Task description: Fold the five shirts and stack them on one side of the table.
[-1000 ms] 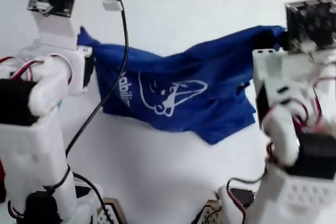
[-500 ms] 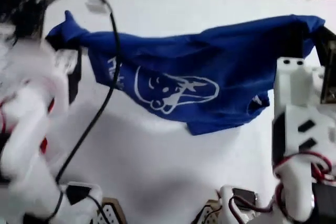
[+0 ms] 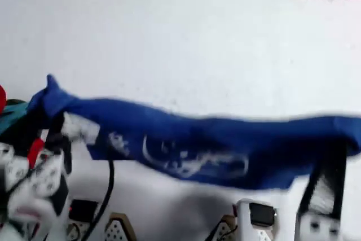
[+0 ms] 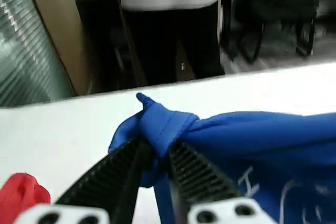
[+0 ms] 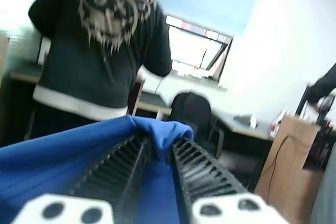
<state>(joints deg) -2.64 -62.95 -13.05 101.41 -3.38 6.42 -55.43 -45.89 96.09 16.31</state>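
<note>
Holding: both hands grip the blue shirt (image 3: pixel 214 150), one corner each, cloth stretched betw. them.
Left hand (image 4: pixel 157 156): jaws closed on a bunched corner, fabric poking out past the tips.
Right hand (image 5: pixel 160 153): jaws closed on the opp. corner, cloth folded over the tips.
Shirt position: long band running left to right over the near part of the worktop (image 3: pixel 197 49), white print showing, looks lifted off the surface w/ a shadow under it.
Red fabric (image 4: pixel 21 195): near left, beside the left hand, not touching it.
Teal fabric (image 3: pixel 11 111): at the left edge, next to the red.
Black cable (image 3: pixel 107 190): near left, below the shirt's left part.
</note>
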